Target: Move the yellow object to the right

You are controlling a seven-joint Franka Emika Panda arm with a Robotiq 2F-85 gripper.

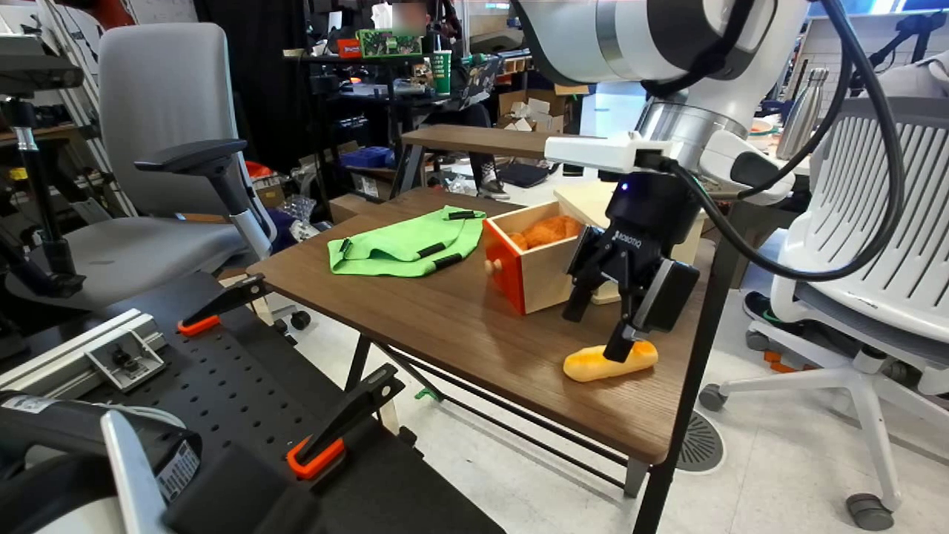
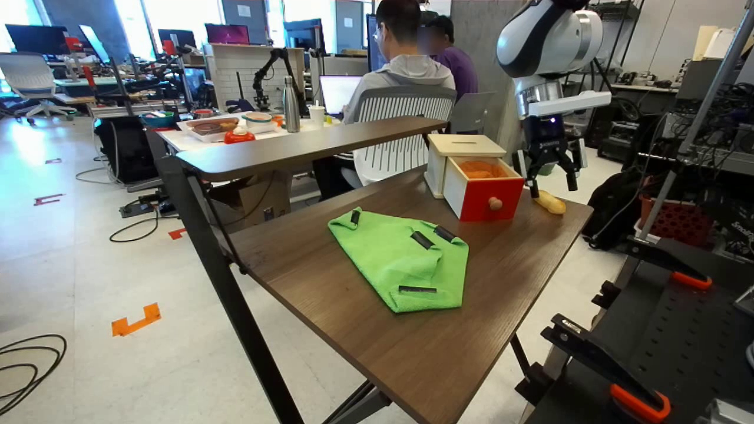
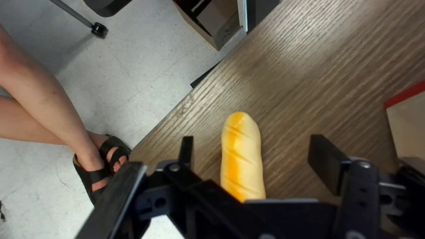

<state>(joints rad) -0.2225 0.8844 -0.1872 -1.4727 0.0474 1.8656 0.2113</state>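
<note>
Holding nothing, the wide-spread black gripper (image 3: 254, 154) is hanging over the long yellow bread-shaped lump (image 3: 242, 157), which is lying across its pinch near one corner of the brown wooden bench (image 1: 445, 311).

The gripper (image 3: 255, 155) has its black fingers (image 3: 327, 164) spread well apart, one showing on either side of a yellow loaf (image 3: 241, 149), whose lower end is hidden behind the gripper. The loaf lies on a brown table (image 3: 298, 83) near its slanting edge, and the corner of a pale box (image 3: 408, 126) with a red rim shows at the right of the wrist view. Past the table's edge, a person's bare legs (image 3: 43, 89) end in black sandals (image 3: 83, 179) over the pale floor (image 3: 156, 66), and a cardboard box (image 3: 220, 20) shows at the top.
</note>
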